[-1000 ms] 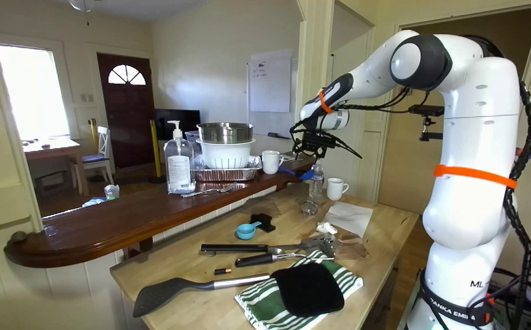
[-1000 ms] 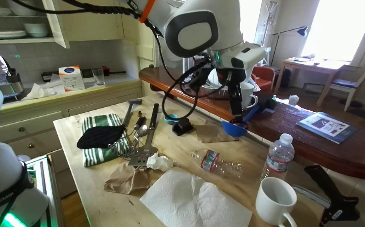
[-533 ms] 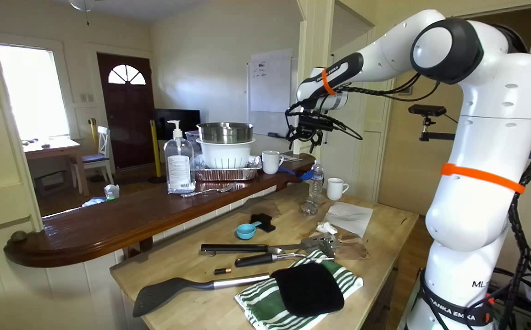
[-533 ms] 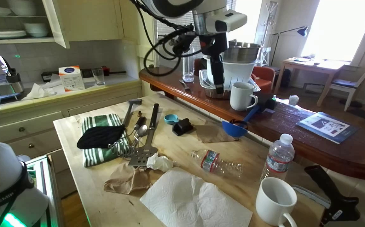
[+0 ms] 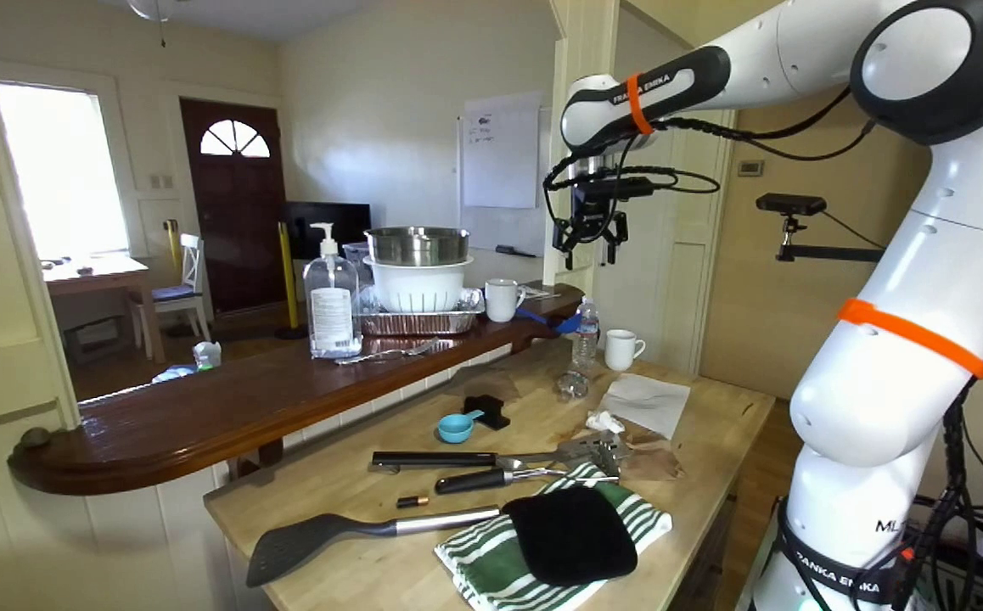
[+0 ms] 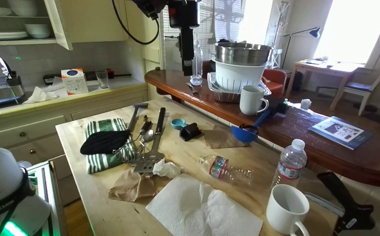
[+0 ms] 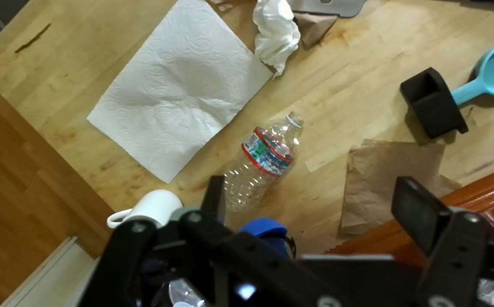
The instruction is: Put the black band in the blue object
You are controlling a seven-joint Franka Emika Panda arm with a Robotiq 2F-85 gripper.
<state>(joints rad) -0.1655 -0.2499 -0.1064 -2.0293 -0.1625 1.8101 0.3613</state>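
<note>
The blue object (image 6: 244,133) is a ladle-like bowl whose handle rests on the raised wooden ledge; it also shows in the wrist view (image 7: 264,227), partly hidden behind my gripper. The black band (image 6: 247,126) is a thin loop lying in the blue bowl, with part of it sticking up over the rim. In the wrist view the black band (image 7: 293,244) shows at the bowl's edge. My gripper (image 5: 591,255) is open and empty, high above the table and apart from the bowl. The wrist view shows the gripper's fingers (image 7: 311,196) wide apart with nothing between them.
The raised ledge (image 6: 295,147) holds a white mug (image 6: 251,100), stacked bowls (image 6: 241,73) and a soap bottle (image 5: 332,297). An upright bottle (image 6: 288,164) and a white mug (image 6: 286,208) stand near the blue bowl. A lying bottle (image 7: 266,155) is on the table.
One second ago a finger was right at the blue bowl. My gripper has since risen and moved away, leftward in an exterior view. The black band stays in the bowl.
</note>
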